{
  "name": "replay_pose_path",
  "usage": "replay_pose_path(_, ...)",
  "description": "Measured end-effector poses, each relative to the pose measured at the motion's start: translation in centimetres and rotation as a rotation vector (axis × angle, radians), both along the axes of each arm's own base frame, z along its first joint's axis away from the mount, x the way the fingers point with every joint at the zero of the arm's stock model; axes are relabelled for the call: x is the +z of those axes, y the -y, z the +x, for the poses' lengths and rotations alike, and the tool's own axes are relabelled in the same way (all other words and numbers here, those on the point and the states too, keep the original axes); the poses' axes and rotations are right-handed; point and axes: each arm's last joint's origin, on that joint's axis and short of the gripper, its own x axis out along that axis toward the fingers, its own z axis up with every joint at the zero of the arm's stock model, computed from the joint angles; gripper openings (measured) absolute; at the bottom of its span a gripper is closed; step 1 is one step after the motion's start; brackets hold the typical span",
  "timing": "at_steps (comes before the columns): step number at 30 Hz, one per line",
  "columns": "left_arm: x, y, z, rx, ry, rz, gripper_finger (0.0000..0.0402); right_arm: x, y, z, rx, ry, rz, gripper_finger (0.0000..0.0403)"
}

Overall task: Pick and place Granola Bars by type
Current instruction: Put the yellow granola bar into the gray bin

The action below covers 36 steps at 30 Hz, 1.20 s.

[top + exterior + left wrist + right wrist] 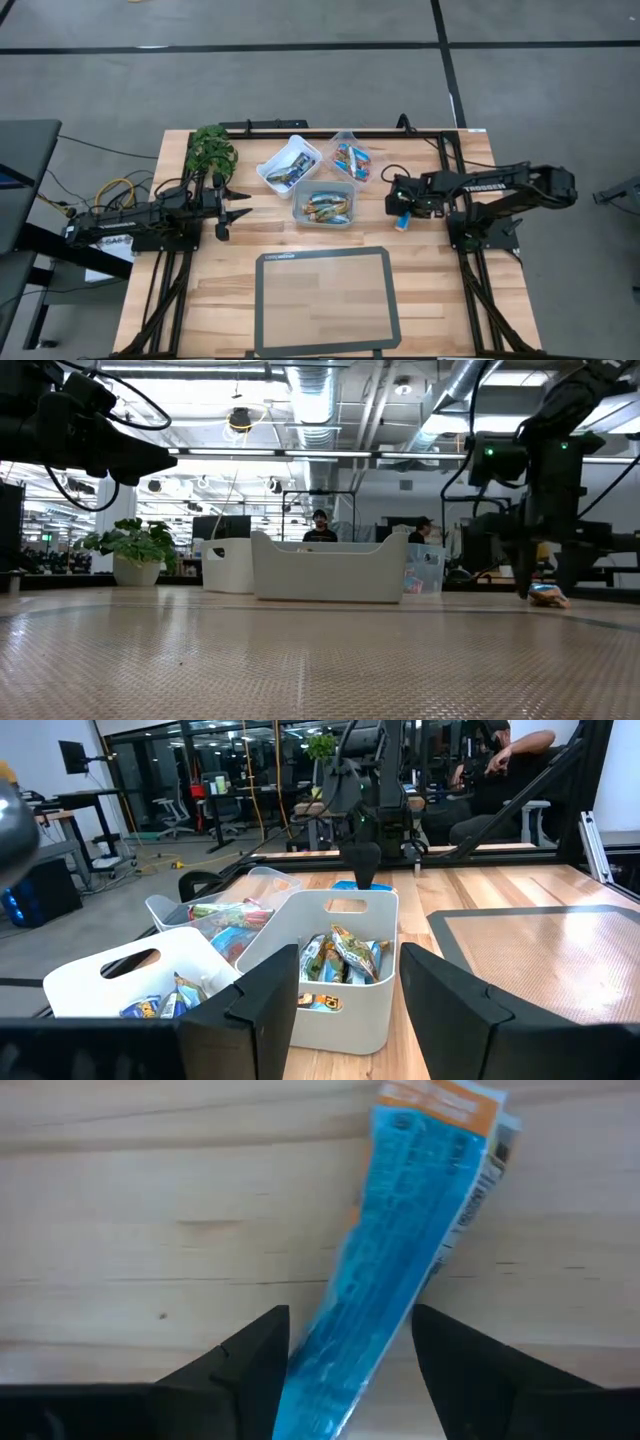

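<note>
Down at the tabletop (120, 1230), the right gripper (350, 1342) is closing around a blue granola bar (400, 1250) lying between its fingers, not yet clamped.

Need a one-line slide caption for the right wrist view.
Right gripper open over a blue granola bar lying on the wooden table, its fingers on either side.

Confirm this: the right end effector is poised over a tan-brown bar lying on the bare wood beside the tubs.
Wrong on colour. The bar is bright blue with an orange end, as the right wrist view shows. The rest holds: the right end effector, fingers open, is over it on the wood beside the tubs.
</note>
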Motion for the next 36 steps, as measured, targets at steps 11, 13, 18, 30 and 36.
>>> replay_pose_path(11,0.0,0.0,0.0,0.0,0.0,0.0,0.0169,-0.8,-0.3,0.1,0.05,-0.042,-0.009,0.0135)
replay_pose_path(13,0.0,0.0,0.0,0.0,0.0,0.0,0.0169,-0.8,-0.5,0.1,0.063,-0.042,-0.027,0.0112)
replay_pose_path(18,0.0,0.0,0.0,0.0,0.0,0.0,0.0169,-0.1,-0.9,0.8,0.085,0.059,-0.117,0.0065)
replay_pose_path(30,0.0,0.0,0.0,0.0,0.0,0.0,0.0169,2.3,-1.7,4.5,0.223,0.455,-0.356,0.0022)
replay_pose_path(36,0.0,0.0,0.0,0.0,0.0,0.0,0.0169,4.1,-2.4,6.2,0.318,0.676,-0.471,0.0026)
